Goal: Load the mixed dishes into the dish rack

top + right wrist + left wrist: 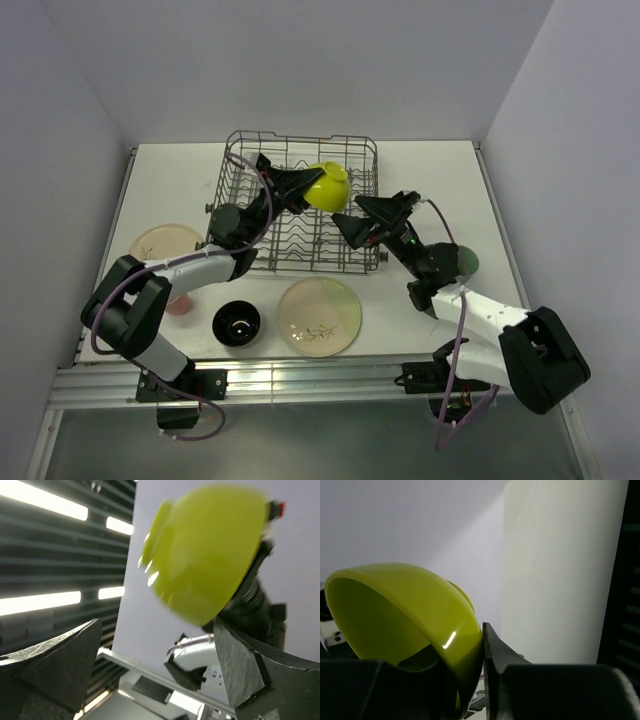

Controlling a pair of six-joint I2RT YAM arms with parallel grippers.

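Observation:
My left gripper (305, 190) is shut on the rim of the lime-green bowl (328, 185) and holds it tilted above the grey wire dish rack (250, 165). In the left wrist view one finger is inside the bowl (405, 615) and the other finger (490, 645) is outside against its wall. My right gripper (348, 212) is open and empty, just right of and below the bowl, which fills the top of the right wrist view (205, 550). The large cream plate with a leaf sprig (320, 315), the black bowl (238, 322) and the small cream plate (165, 243) lie on the table.
A coral-pink cup (180, 303) stands partly hidden under my left arm. A mint-green cup (466, 262) shows behind my right arm. White walls close the table at the back and both sides. A metal rail runs along the near edge.

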